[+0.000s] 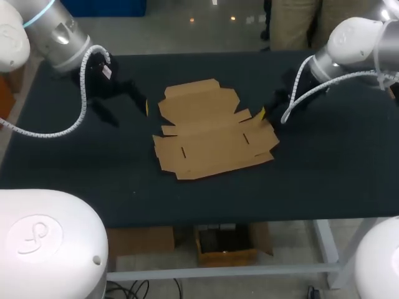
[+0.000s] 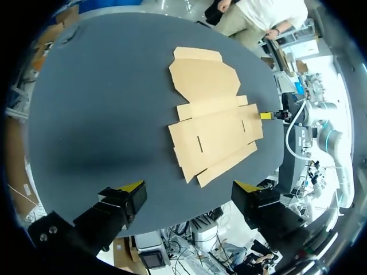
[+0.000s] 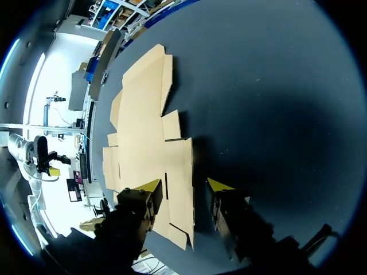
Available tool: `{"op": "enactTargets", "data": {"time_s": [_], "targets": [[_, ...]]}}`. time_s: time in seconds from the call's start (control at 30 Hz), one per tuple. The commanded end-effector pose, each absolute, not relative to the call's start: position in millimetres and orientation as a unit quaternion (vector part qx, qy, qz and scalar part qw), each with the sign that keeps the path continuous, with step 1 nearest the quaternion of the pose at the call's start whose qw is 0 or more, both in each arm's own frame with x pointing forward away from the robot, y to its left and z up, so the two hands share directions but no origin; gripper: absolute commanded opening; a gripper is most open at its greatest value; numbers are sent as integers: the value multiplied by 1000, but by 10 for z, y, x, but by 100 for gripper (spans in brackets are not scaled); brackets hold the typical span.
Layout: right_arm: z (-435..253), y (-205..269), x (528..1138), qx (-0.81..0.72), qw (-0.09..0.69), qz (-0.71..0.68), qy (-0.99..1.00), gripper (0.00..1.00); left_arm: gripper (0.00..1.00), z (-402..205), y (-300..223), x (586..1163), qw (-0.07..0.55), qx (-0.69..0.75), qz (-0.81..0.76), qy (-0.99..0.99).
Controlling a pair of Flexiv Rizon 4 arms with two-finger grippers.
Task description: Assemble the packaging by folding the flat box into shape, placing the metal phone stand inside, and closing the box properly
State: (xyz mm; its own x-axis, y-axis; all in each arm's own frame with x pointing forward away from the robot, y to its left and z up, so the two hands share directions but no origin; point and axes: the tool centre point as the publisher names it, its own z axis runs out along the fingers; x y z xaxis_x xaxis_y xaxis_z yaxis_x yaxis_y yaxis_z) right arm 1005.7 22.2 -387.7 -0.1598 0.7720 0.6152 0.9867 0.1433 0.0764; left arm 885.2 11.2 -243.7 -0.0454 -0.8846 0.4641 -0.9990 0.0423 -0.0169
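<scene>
A: Jaws?
B: Left gripper (image 2: pixel 189 186) spread wide, empty, short of the flat box (image 1: pixel 212 131). Right gripper (image 3: pixel 185 184) about half open and closing, straddling the box's edge; can't tell if it touches.
A: Progress?
B: Barely begun. The box lies unfolded mid-table (image 1: pixel 75 174). Folding, loading and closing all remain. No phone stand seen.

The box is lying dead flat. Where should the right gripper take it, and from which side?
The outer flap on its right edge, approached from the right, where the half-open right gripper sits. The flat box lies flush on the table, so only a thin edge can probably be pinched.
</scene>
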Motion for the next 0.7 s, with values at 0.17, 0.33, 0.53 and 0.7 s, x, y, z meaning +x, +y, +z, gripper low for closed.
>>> {"op": "enactTargets", "data": {"time_s": [0.17, 0.33, 0.53, 0.7], "targets": [[-4055, 306, 10198, -590, 266, -212, -733, 37, 100, -2469, 114, 8849, 166, 675, 162, -701], [-4091, 327, 10216, -586, 274, -215, -732, 11, 100, -2494, 105, 8828, 163, 675, 158, -702], [-4069, 342, 10131, -586, 272, -235, -726, 0, 100, -2516, 143, 8811, 172, 679, 155, -697], [-4069, 325, 9932, -597, 266, -263, -709, 0, 100, -2523, 178, 8767, 177, 680, 149, -696]]}}
